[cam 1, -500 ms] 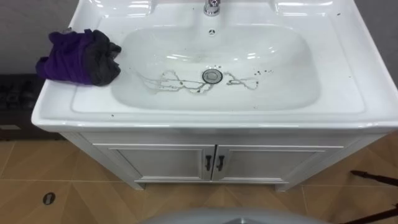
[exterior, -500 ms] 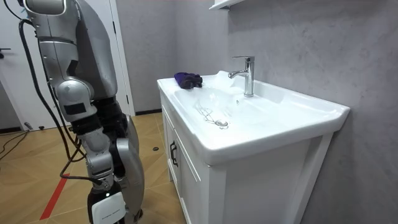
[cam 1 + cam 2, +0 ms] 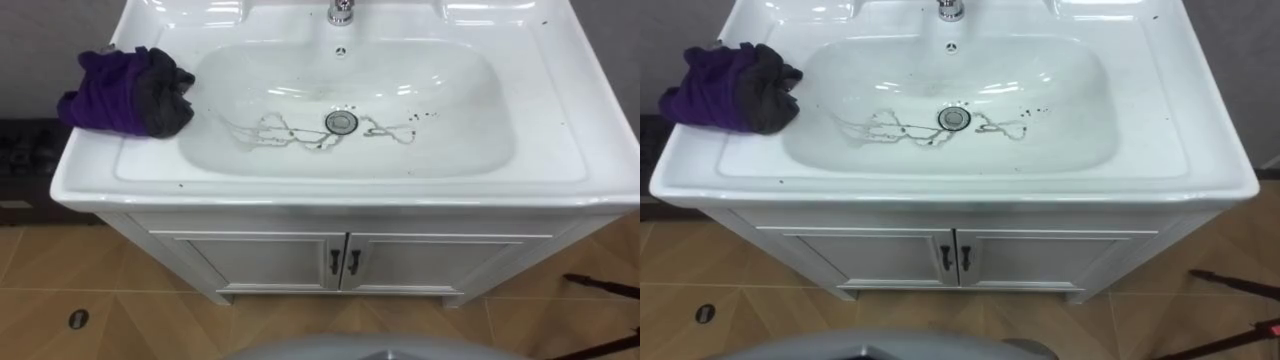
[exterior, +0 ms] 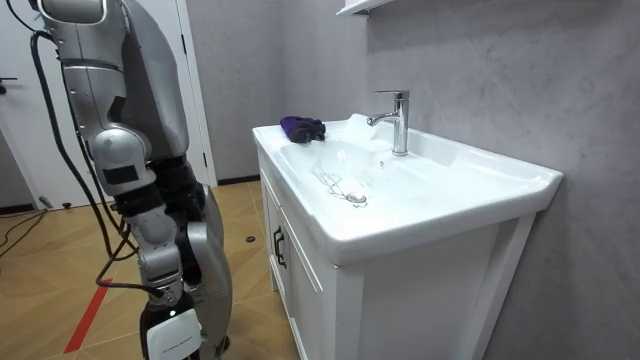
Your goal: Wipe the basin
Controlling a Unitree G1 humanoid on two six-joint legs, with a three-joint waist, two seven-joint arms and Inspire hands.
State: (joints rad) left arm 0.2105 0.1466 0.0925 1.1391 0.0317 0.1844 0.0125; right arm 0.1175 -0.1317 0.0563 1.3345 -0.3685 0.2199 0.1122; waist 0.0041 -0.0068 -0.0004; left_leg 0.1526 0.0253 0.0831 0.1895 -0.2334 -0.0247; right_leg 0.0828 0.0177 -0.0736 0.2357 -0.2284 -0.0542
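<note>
Nothing has moved since the earlier frame. At the room view's left, the right hand (image 4: pixel 172 335) hangs low by the robot's side, well apart from the basin (image 3: pixel 560 150); we cannot tell how far open it is. The cloth (image 3: pixel 125 92) lies bunched on the basin's left rim. We judge it soft, light and limp, best pinched at a raised fold. Rightward, dark streaks (image 3: pixel 275 132) flank the drain (image 3: pixel 341 121).

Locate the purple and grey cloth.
The purple and grey cloth lies on the left ledge of the white ceramic basin in the eye views, left of the round metal drain.
</note>
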